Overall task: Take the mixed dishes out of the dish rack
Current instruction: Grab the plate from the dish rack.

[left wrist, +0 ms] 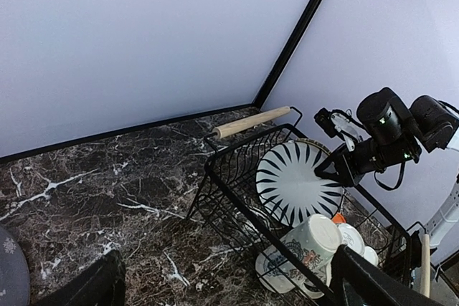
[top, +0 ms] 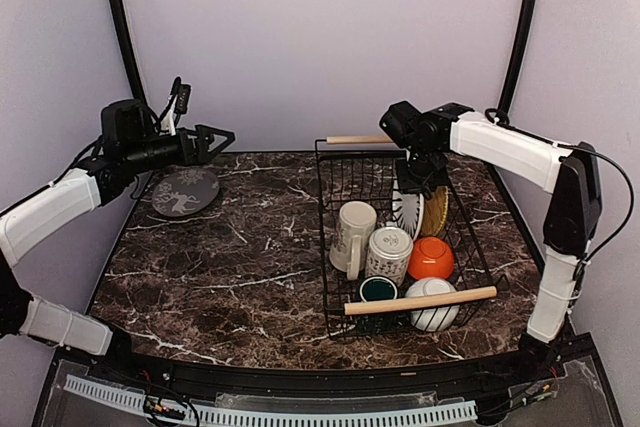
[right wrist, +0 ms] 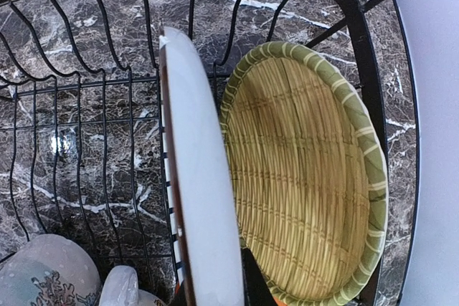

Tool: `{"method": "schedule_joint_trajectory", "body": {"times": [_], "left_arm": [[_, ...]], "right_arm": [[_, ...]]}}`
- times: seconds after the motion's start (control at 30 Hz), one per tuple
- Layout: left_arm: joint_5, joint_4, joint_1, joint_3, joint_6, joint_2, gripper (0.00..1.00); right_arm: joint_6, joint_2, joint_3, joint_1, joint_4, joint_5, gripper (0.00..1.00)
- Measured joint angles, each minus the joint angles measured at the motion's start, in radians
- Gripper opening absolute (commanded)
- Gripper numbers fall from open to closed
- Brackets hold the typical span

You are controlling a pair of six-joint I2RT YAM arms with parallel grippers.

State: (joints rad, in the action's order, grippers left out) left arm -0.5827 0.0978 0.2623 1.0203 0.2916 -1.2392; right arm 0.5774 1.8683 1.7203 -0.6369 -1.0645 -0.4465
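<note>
Now the right gripper [top: 418, 187] pinches the striped plate [left wrist: 297, 180], upright at the far end of the rack [top: 322, 227] beside the tan woven basket; next it likely needs a straight lift, while the left gripper [top: 218, 137] hangs open.

The tabletop [top: 230, 267] looks like glossy dark marble; the rack [top: 358, 169] is black wire with wooden handles [top: 420, 300]; the striped plate [left wrist: 297, 180] is smooth and shiny.

I count one rack [top: 325, 237] with two wooden handles, a far handle [top: 357, 139] and a near handle [top: 420, 300]. There are seven dishes in it. One is a striped plate [top: 407, 209] and one is a tan woven basket. Two are mugs: a cream mug [top: 352, 235] and a patterned mug [top: 388, 253]. There is one dark cup [top: 378, 289]. Two are bowls: an orange bowl [top: 431, 258] and a white bowl [top: 437, 319]. One grey disc [top: 185, 191] is on the table [top: 250, 267].
</note>
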Motion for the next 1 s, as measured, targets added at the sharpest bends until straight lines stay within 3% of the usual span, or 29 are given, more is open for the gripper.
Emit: {"method": "schedule_joint_trajectory", "body": {"times": [0.53,1.0], "left_arm": [[0.05,-0.031,0.0,0.011,0.002,-0.047,0.99],[0.016,-0.04,0.0,0.022,0.035,-0.093,0.99]], "right_arm": [[-0.045,0.003,0.076,-0.043,-0.089,-0.053,0.0],[-0.132,-0.226,0.086,-0.032,-0.093,-0.01,0.0]]}}
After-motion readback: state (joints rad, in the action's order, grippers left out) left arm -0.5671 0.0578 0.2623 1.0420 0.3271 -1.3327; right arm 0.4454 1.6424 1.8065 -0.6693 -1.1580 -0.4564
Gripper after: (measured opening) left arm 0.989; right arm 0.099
